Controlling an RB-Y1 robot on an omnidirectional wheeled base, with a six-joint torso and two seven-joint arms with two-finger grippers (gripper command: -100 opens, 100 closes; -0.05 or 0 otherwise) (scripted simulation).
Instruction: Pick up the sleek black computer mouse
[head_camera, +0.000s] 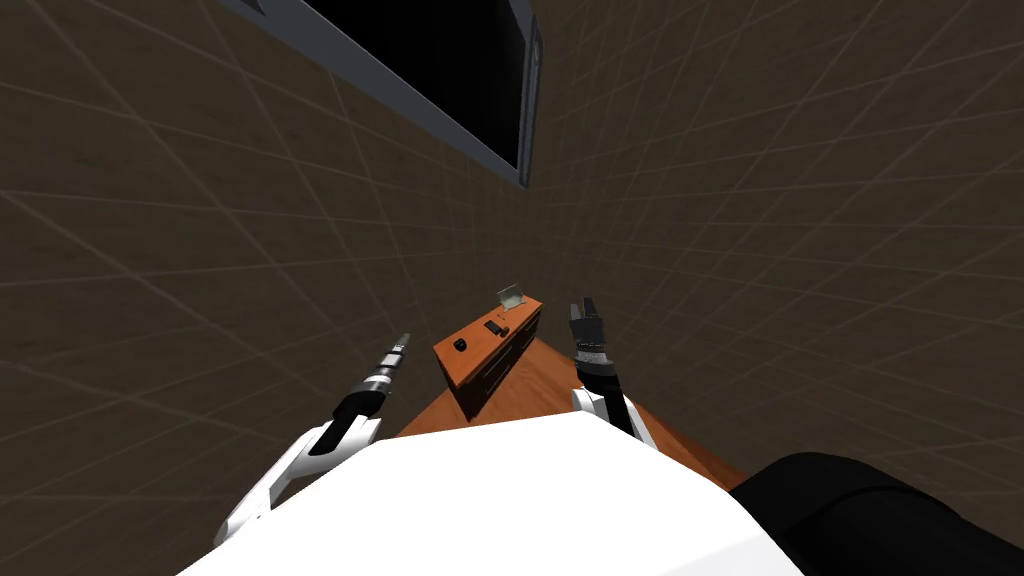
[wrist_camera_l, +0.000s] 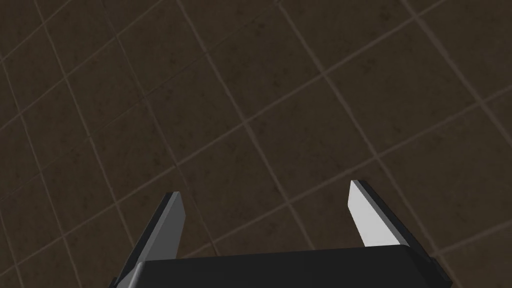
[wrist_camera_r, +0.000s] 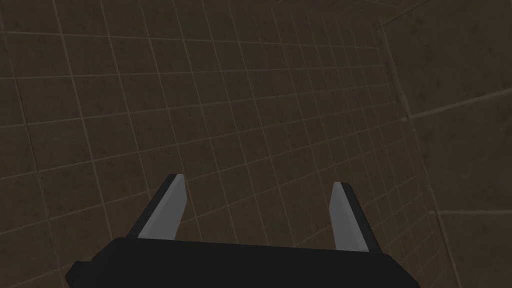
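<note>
On the orange-brown tabletop (head_camera: 478, 352), a small black block (head_camera: 492, 327) and a tilted grey-green piece (head_camera: 512, 296) sit past the black mouse (head_camera: 460, 344). The mouse lies between the left gripper (head_camera: 402, 345) and the right gripper (head_camera: 584, 308), nearer the left and touching neither. Both arms reach forward, one on each side of the tabletop. Each gripper is spread wide, holding nothing.

An orange-brown drawer cabinet (head_camera: 478, 355) carries a small black mouse (head_camera: 460, 344), a dark flat item (head_camera: 493, 327), and perhaps a pale open box (head_camera: 512, 296) at its far end.
</note>
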